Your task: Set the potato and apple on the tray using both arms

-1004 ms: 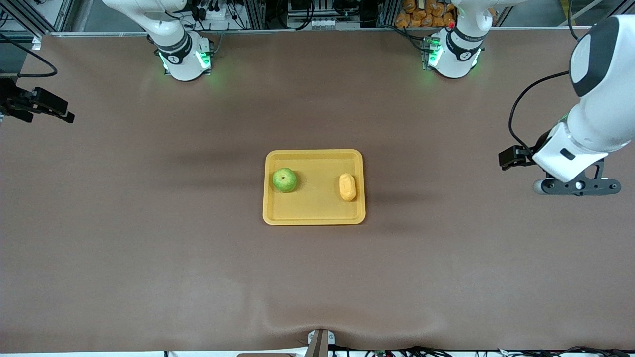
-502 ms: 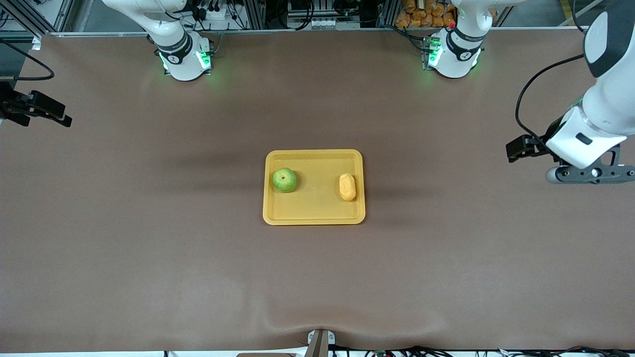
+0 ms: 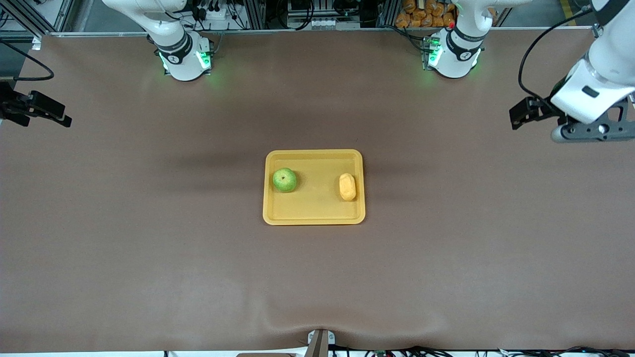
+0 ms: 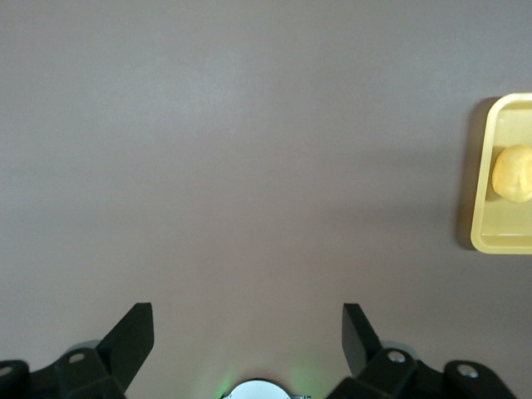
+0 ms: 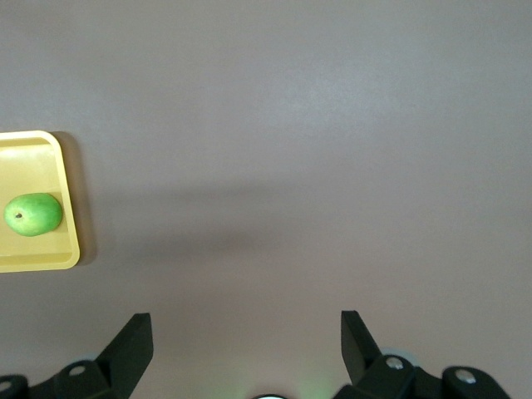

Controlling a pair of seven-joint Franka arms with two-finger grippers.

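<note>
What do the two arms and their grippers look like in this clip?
Both arms are glossy white with black joint bands and green lights glowing at their bases. Dark cables loop along the left arm. The left gripper and the right gripper are black, each with two wedge-shaped fingers.

Robotics lab — two bench-mounted arms, aluminium framing, cables — brown-matted table.

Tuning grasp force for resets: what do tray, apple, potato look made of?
Tray: likely molded plastic, with a matte, uniform yellow-orange colour and rounded rim.
Apple: smooth light-green skin with a stem dimple; real or replica unclear.
Potato: smooth, evenly coloured lump, probably a plastic or foam replica.
</note>
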